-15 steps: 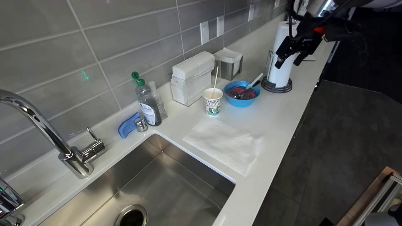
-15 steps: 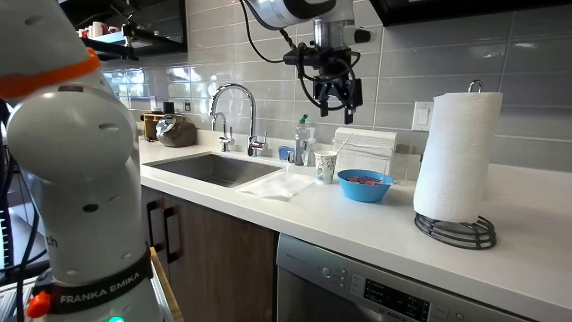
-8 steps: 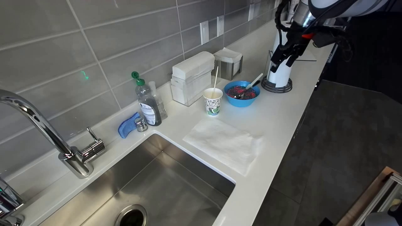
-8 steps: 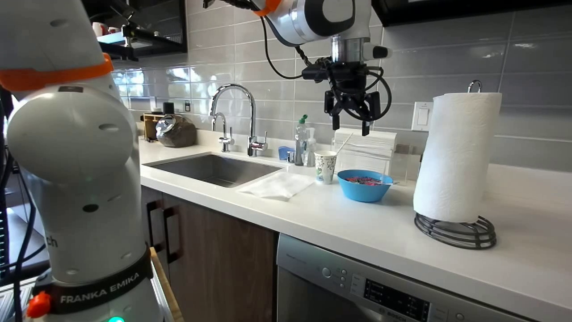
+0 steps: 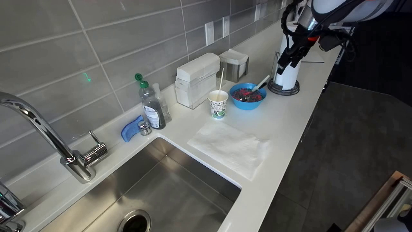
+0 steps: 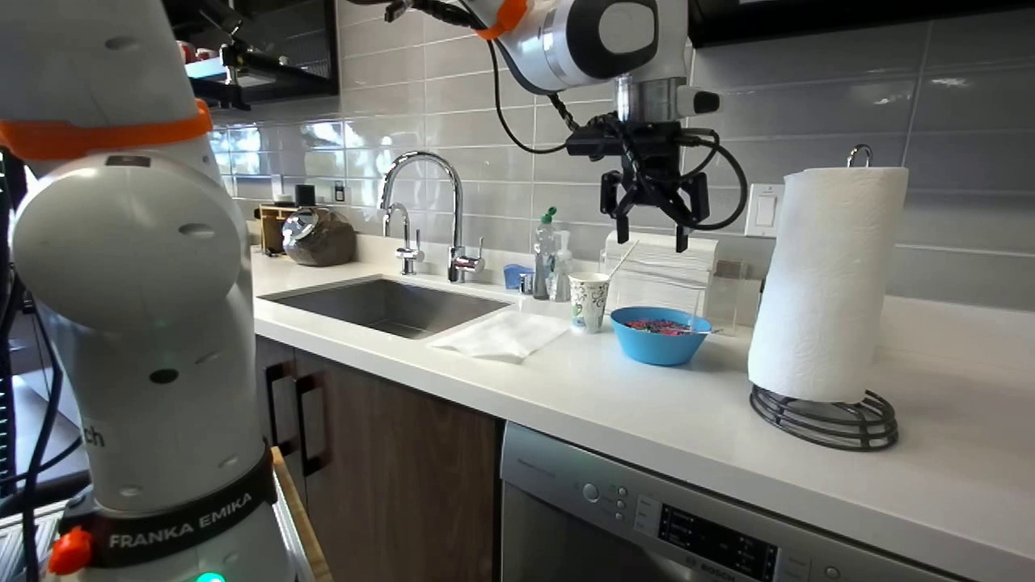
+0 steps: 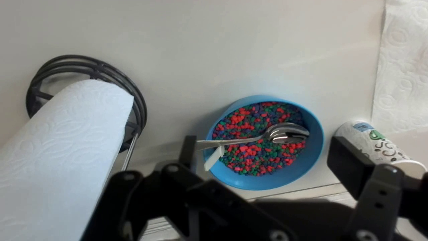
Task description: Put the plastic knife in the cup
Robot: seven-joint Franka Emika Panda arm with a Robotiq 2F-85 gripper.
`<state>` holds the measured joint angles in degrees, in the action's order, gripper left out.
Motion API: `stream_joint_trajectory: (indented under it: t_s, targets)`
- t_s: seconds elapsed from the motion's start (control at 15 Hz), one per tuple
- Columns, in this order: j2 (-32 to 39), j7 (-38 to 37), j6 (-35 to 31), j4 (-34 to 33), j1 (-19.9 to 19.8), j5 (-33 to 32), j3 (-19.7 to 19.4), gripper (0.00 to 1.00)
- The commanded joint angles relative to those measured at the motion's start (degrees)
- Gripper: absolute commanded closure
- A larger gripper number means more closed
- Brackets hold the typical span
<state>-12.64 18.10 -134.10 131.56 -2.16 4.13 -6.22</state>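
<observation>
A white plastic handle (image 7: 214, 158), which I take for the plastic knife, sticks up from the blue bowl (image 7: 319, 147); its lower end is buried in coloured pebbles. It also shows in the exterior views (image 5: 263, 81) (image 6: 697, 301). The patterned paper cup (image 5: 218, 108) stands upright beside the bowl with a pale thin stick (image 5: 221, 80) in it. In the wrist view the cup (image 7: 384, 145) is partly hidden by a finger. My gripper (image 6: 652, 239) is open and empty, above the bowl. In the wrist view the gripper (image 7: 269, 155) has its jaws wide apart on either side of the bowl.
A metal spoon (image 7: 287, 132) lies in the bowl, its handle beside the white one. A paper towel roll (image 6: 829, 283) stands on a wire base. Napkin holders (image 5: 198, 80) line the wall behind. A paper towel (image 5: 230, 146) lies between cup and sink (image 5: 180, 187).
The arm has come down and moved over the bowl, toward the paper towel roll in one view. The bowl, cup and utensils have not moved. The gripper stays open.
</observation>
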Motion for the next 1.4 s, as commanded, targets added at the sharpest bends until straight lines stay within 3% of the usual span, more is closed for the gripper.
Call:
stream_joint_trajectory:
  t_s: [0.0, 0.47, 0.6, 0.67, 0.8, 0.93, 1.33]
  targets:
    - [5.23, 6.00, -6.12, -1.89, 0.78, 2.99, -1.59, 0.00]
    - [11.96, 17.38, -16.43, -2.75, 0.61, 16.61, -0.96, 0.00]
    - [13.23, 20.29, -17.24, -3.16, 0.19, 20.56, -0.36, 0.13]
    - [13.82, 21.93, -17.32, -3.49, -0.06, 22.60, -0.05, 0.29]
    - [15.01, 24.41, -18.25, -4.14, -0.60, 24.95, 0.46, 0.27]
    - [15.94, 26.55, -19.17, -4.76, -1.16, 27.04, 0.97, 0.37]
    - [18.28, 31.26, -20.40, -6.34, -0.56, 32.07, 0.25, 0.37]
